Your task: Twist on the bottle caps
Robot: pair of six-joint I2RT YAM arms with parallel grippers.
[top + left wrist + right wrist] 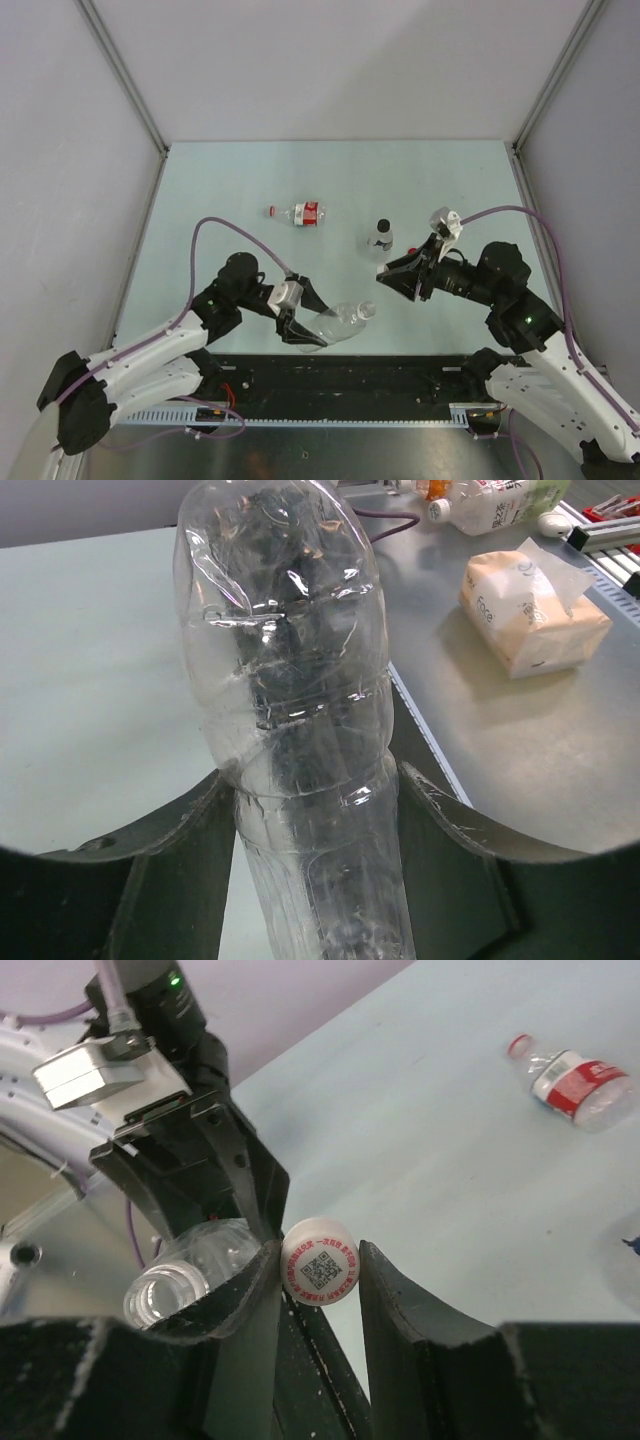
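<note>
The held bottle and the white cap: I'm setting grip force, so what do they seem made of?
The bottle: thin clear plastic, glossy; creases and sharp glints show on its wall. The white cap: probably opaque plastic, smooth and fairly dull, with a printed code on its face.

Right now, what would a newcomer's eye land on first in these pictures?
The left end effector grips an uncapped clear bottle near the front edge of the table, its open neck close to the white cap, printed with a QR code, pinched in the right end effector. Farther back, a red-capped labelled bottle lies on its side and a small black-capped bottle stands upright.
</note>
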